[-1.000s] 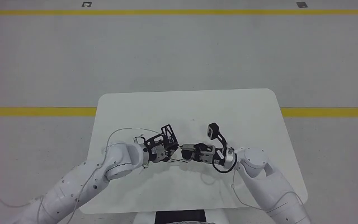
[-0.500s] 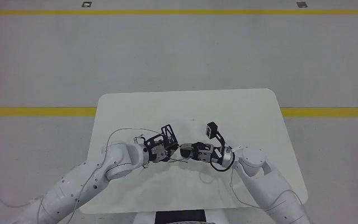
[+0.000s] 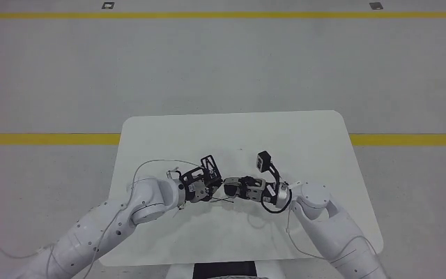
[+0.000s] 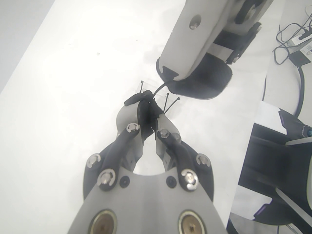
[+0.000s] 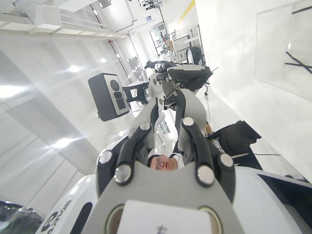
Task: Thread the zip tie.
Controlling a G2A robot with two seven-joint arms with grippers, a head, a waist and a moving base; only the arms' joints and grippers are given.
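The two arms meet over the middle of the white table (image 3: 293, 139). My left gripper (image 4: 147, 101) (image 3: 211, 188) is shut on the head end of a thin black zip tie (image 4: 158, 90). The strap curves up from there into my right gripper (image 4: 175, 83) (image 3: 227, 187), which is partly open around the strap's other end and almost touches the left fingertips. In the right wrist view the left gripper (image 5: 190, 74) faces my right gripper (image 5: 169, 103), with a thin tip of the zip tie (image 5: 215, 68) sticking out past it.
Spare black zip ties (image 4: 170, 103) lie on a clear sheet (image 5: 275, 44) on the table just under the grippers. Bare table stretches on all sides, its edges well away. Cables and boxes (image 4: 297, 40) sit on the floor beyond the table.
My right gripper has edged a little toward the left gripper, closing the gap between them. The left arm has stayed put.
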